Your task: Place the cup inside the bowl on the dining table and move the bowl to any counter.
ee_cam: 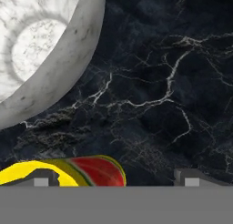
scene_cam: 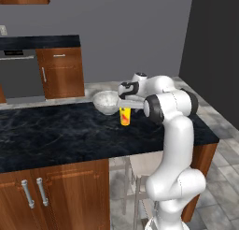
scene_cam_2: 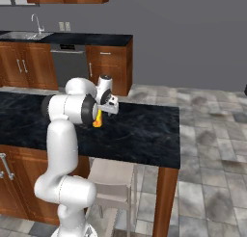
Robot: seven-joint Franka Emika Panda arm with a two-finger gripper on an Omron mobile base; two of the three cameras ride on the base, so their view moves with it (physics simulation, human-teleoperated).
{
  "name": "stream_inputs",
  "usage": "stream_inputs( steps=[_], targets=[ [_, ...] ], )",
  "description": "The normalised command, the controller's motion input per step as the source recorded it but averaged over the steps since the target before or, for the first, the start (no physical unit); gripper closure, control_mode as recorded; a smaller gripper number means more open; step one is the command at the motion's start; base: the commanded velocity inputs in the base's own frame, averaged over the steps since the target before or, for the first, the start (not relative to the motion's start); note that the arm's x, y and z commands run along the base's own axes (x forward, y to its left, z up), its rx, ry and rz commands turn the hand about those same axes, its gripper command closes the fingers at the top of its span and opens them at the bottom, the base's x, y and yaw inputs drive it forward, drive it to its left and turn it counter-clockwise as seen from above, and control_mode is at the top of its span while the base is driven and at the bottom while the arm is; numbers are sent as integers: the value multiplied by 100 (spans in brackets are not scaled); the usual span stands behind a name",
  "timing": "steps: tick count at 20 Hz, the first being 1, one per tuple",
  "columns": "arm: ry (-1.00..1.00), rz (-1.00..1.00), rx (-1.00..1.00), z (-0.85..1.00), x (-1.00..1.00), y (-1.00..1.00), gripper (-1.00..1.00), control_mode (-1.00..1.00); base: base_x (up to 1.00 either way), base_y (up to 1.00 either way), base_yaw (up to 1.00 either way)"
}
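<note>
Black marble table [scene_cam: 56,131] carries the bowl [scene_cam: 106,102] and, just beside it, the upright cup [scene_cam: 125,116]. Gripper [ee_cam: 113,177], jaws wide and empty, hangs low over the cup, apparently lining up a grasp.

I am counting one yellow cup [scene_cam: 125,116] and one speckled bowl [scene_cam: 106,102] sitting on the single dining table [scene_cam: 60,135]. I am seeing one wooden stool [scene_cam_2: 112,179] tucked under it, one faucet [scene_cam_2: 36,23] on the far counter [scene_cam_2: 96,38], and one dishwasher [scene_cam_2: 69,65] showing there.
</note>
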Motion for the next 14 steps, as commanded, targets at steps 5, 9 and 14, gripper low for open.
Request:
stream_inputs(
  steps=[5, 9, 14],
  targets=[
    [0, 0, 0, 0, 0, 0, -100, -100, 0, 0, 0],
    [0, 0, 0, 0, 0, 0, 100, -100, 0, 0, 0],
    [0, 0, 0, 0, 0, 0, 100, -100, 0, 0, 0]
  ],
)
